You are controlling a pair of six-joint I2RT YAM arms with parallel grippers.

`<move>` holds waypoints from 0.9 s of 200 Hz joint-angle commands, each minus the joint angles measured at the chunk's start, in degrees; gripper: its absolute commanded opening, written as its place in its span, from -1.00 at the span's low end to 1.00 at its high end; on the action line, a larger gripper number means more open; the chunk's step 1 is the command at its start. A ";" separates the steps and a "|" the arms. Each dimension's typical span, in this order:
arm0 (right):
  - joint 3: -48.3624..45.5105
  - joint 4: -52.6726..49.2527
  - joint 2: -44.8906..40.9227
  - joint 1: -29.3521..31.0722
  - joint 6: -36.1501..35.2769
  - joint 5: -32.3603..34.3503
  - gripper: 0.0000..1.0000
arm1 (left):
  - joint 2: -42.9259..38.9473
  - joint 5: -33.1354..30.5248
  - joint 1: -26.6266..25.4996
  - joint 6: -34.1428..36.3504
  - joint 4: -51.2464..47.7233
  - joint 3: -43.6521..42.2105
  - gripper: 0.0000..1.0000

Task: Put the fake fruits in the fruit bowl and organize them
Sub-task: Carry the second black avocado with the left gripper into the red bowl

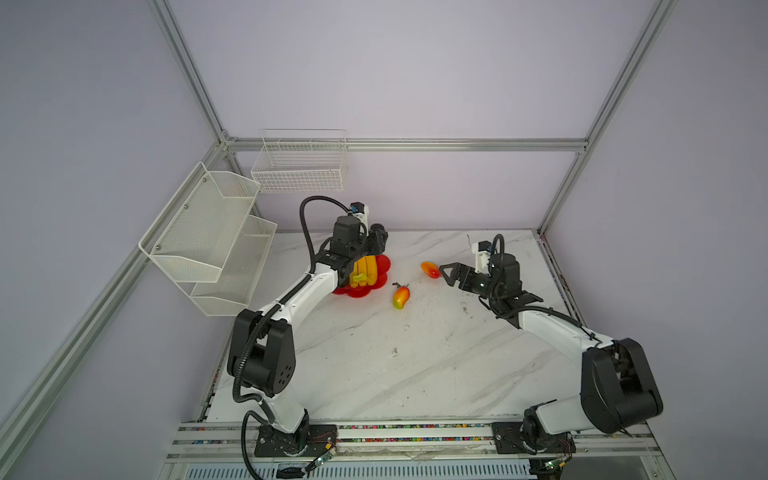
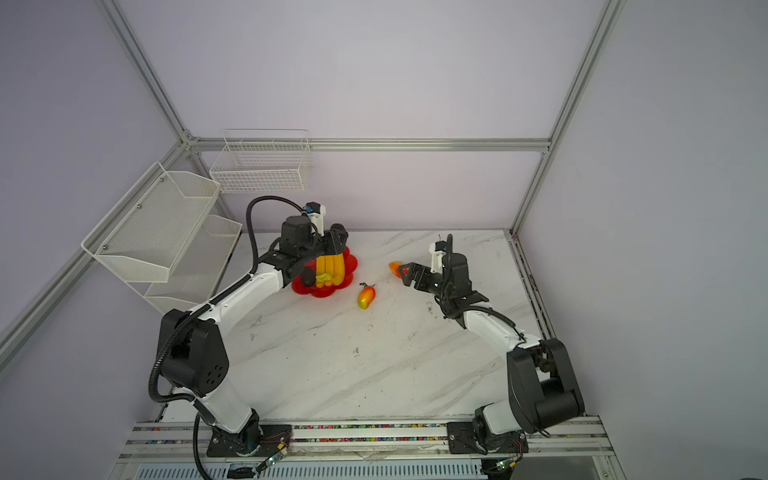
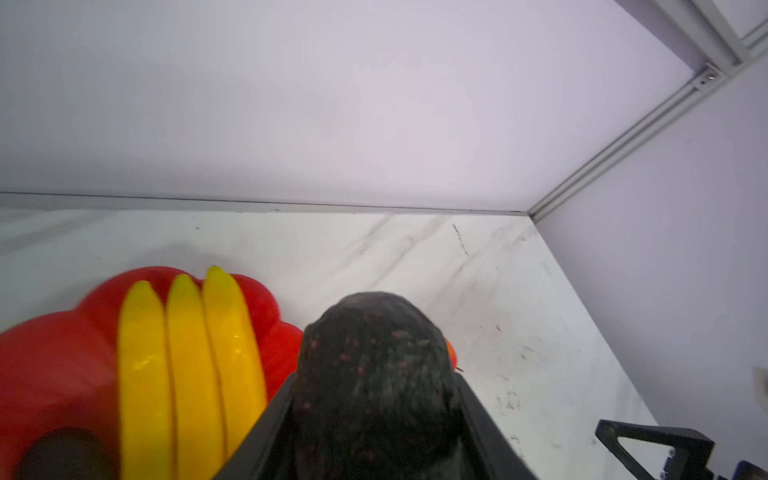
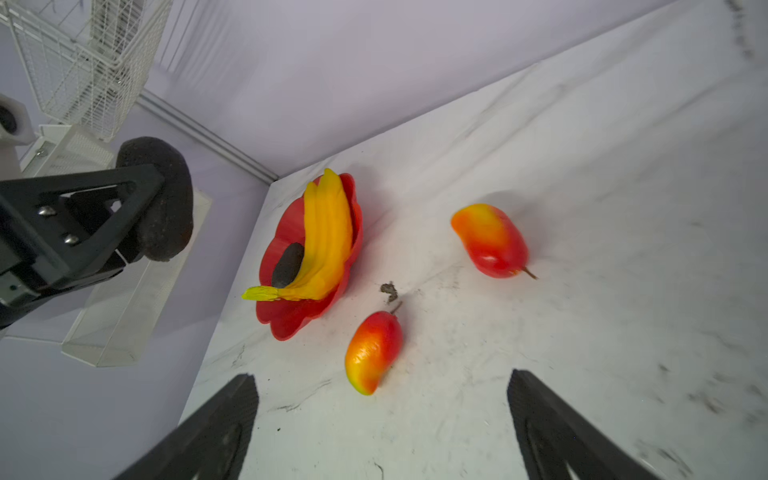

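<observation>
Left gripper (image 3: 376,399) is clamped on a black avocado (image 3: 370,332), raised near the rim of the red fruit bowl (image 4: 291,328), prob so it can drop in beside the banana bunch (image 4: 328,237) & the other avocado (image 4: 289,266) lying inside. Right gripper (image 1: 446,275) hangs w/ jaws wide apart, nothing in them, right by the far mango (image 4: 490,241). The 2nd mango (image 4: 374,353) lies on the marble table (image 4: 582,249) nearer the bowl, so both need moving imo.

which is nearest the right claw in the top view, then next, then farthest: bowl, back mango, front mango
1. Back mango: right at the tips of the open right claw, on its inner side.
2. Front mango: mid-table, between the claw and the bowl.
3. Bowl: farthest, on the left arm's side.
</observation>
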 commanded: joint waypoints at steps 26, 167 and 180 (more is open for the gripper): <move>-2.18 27.07 11.55 8.52 0.13 -4.99 0.95 | 10.04 -6.76 3.58 11.00 -10.09 9.21 -0.26; -6.80 32.18 12.63 9.95 -1.41 -4.73 0.95 | 18.77 -19.94 7.19 18.67 -8.97 13.57 -0.23; -6.76 31.66 12.35 9.95 -2.08 -4.45 0.95 | 19.42 -19.33 7.52 19.26 -7.41 13.98 -0.23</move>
